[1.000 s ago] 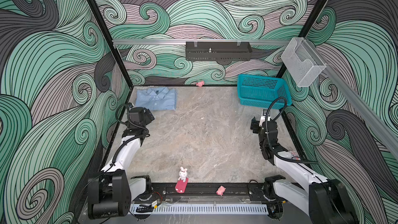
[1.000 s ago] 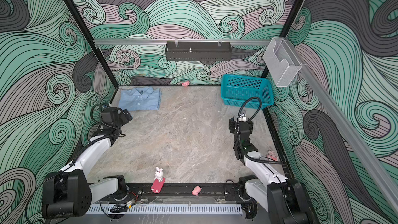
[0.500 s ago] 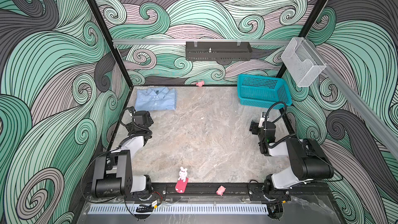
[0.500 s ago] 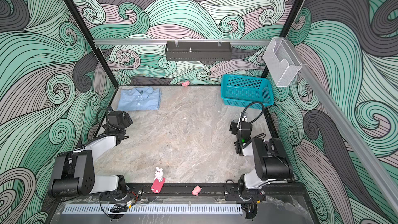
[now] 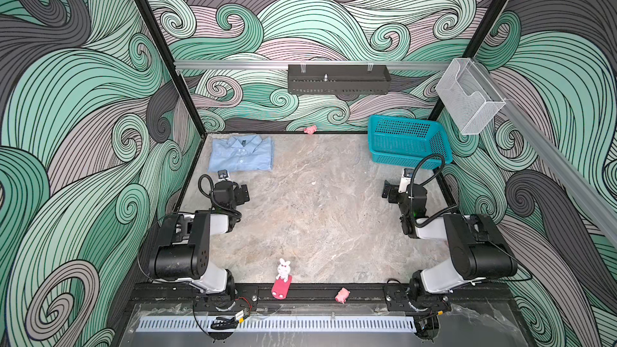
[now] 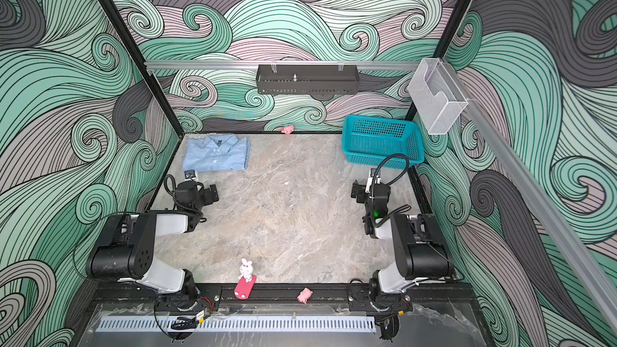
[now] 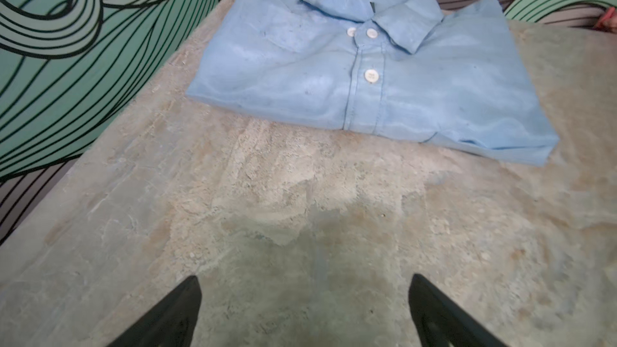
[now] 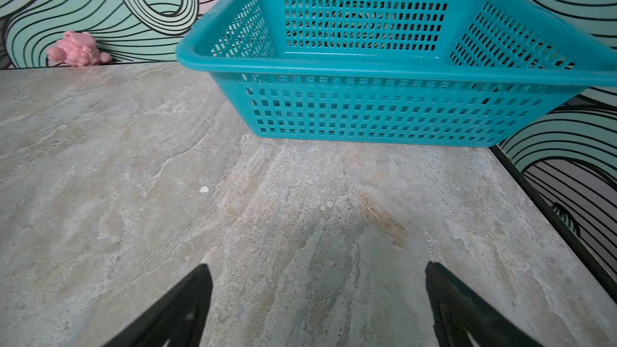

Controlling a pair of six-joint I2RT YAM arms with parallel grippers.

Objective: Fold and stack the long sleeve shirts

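In both top views the folded light blue shirt [image 5: 241,154] is lying in the far left corner of the table [image 5: 317,215], close to the walls, and the middle is offering open room. In the left wrist view the left gripper [image 7: 303,282] is gaping empty near the shirt. A low reach could be dragging the fold open. In the right wrist view the right gripper [image 8: 319,268] is gaping empty near the teal basket [image 8: 367,68], which a wide swing could be knocking.
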